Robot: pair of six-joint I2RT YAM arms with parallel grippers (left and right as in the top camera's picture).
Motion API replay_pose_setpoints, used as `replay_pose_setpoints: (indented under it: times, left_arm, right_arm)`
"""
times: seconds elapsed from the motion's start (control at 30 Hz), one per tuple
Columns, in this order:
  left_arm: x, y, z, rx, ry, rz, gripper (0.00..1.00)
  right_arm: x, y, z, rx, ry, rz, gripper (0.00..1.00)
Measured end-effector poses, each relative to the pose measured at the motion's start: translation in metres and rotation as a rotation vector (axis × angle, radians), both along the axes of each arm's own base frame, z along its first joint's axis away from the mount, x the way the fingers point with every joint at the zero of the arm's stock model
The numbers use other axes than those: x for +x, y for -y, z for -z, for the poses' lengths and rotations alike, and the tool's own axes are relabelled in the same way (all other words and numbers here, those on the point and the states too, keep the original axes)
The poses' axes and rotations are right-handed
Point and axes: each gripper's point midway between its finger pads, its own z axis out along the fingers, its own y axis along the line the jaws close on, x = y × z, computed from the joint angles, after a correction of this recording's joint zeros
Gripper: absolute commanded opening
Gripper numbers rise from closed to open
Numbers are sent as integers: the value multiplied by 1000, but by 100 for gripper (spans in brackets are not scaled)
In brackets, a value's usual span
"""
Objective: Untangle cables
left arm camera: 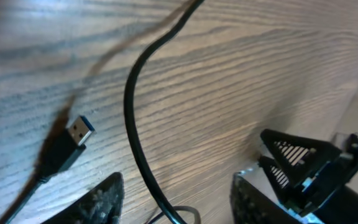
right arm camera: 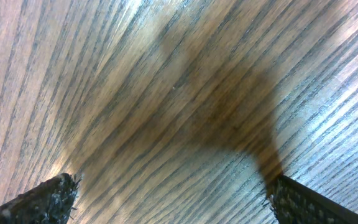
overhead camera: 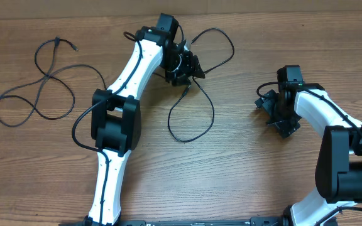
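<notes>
Wood-grain table (overhead camera: 263, 182), overhead: an outlying cord (overhead camera: 45, 79) curls loosely at far left, well apart from the looped cord (overhead camera: 213, 113) that trails from under the left gripper (overhead camera: 184, 68). The right gripper (overhead camera: 275, 113) hangs over bare wood.

Left wrist: jaws apart. The thin, smooth looped cord runs between them unpinched, with its metal-tipped USB plug (left arm camera: 79, 132) just beside. A hasty pull could cinch the loop or snag the plug.

Right wrist: jaws wide apart with nothing between them, only streaked, glossy grain.
</notes>
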Motion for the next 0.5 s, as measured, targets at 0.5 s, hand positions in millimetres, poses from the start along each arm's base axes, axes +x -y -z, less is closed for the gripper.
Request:
replay_pose_setpoints:
  times: [0.5]
  left_arm:
    - [-9, 8, 5, 52, -44, -33, 32]
  right_arm:
    - [0, 0, 0, 0, 1, 0, 100]
